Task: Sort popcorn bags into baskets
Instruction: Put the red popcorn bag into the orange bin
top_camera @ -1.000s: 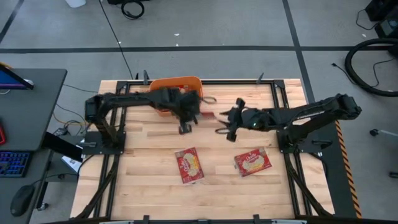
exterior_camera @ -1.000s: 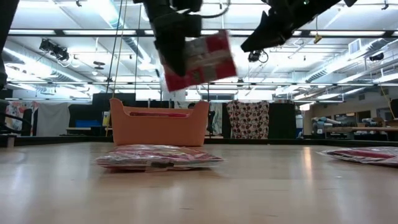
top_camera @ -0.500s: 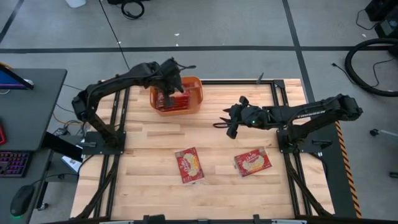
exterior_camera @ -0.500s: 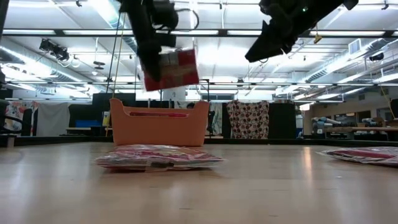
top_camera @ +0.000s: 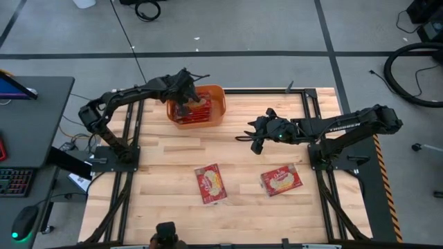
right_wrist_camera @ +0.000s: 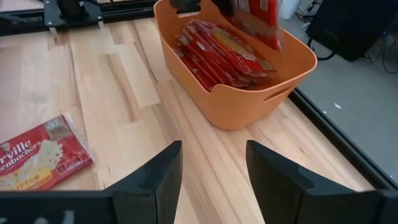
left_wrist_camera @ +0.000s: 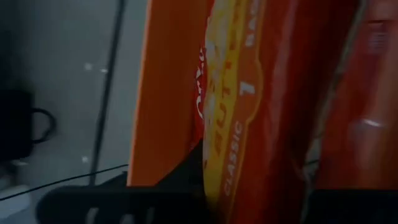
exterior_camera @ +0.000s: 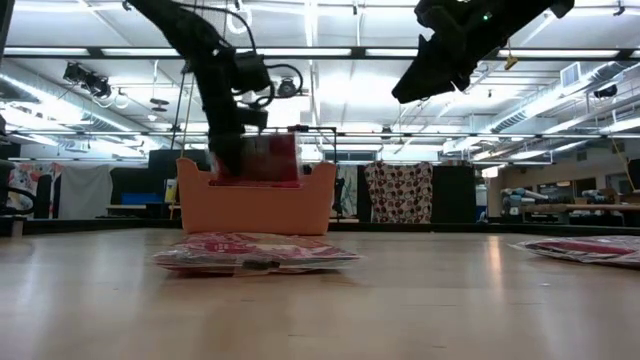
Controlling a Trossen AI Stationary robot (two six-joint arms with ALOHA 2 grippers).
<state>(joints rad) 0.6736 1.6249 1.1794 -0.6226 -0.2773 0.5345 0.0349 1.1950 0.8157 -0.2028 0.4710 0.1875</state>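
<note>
We've got the low-walled orange plastic tub [top_camera: 196,105] at the table's far edge, w/ flat red popcorn packets stacked inside. Left gripper [top_camera: 184,101] hangs over it, clamped on one red packet [exterior_camera: 268,158]. We should lower it flat, then let go. Right gripper [right_wrist_camera: 208,171] hovers mid-table, fingers apart, empty.

**Hidden, cut off, blurred**

Left gripper [top_camera: 184,101]: fingers partly hidden over the orange basket [top_camera: 216,111]; nearly closed on a popcorn bag. Held popcorn bag [exterior_camera: 268,160]: blurred in low view; cut off in left wrist view. Stacked bags [right_wrist_camera: 214,53]: count not determinable.
</note>
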